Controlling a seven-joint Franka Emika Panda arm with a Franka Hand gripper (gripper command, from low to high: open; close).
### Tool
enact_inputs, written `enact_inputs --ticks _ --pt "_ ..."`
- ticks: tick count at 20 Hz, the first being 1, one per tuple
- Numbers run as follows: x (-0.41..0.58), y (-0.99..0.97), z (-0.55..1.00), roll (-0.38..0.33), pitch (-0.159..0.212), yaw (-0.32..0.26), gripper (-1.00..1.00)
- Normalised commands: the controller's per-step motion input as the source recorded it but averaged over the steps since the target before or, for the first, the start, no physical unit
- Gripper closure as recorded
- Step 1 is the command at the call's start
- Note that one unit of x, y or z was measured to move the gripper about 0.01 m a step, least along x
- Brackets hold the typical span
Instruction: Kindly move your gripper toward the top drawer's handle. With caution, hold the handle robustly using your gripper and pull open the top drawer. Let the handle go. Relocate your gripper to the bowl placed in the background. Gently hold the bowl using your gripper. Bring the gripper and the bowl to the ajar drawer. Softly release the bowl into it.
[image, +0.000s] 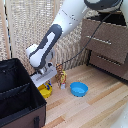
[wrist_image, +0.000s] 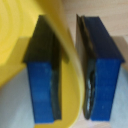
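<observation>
Beside the black case (image: 20, 92), the gripper (image: 44, 80) straddles the yellow bowl's (image: 46, 91) rim on the wooden floor (image: 95, 107), blue fingers (wrist_image: 102, 75) nearly closed around it. Grasping appears underway; next comes lifting toward the top drawer (image: 105, 37).

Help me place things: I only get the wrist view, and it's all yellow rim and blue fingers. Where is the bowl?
Observer: The yellow bowl is down at the wooden floor, right beside a black case, under the gripper.
Operator: Anything else close by?
Observer: A blue bowl lies apart from it, toward the exterior view's right.
Operator: And the dresser?
Observer: It stands at the exterior view's upper right; the top drawer's handle is well away from the gripper.
</observation>
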Motion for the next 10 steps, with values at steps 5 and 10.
enact_inputs --ticks 5,10 --pt "0.009 0.03 0.25 0.017 -0.035 -0.096 1.0" --pt "0.173 0.0 0.52 0.026 0.005 -0.164 1.0"
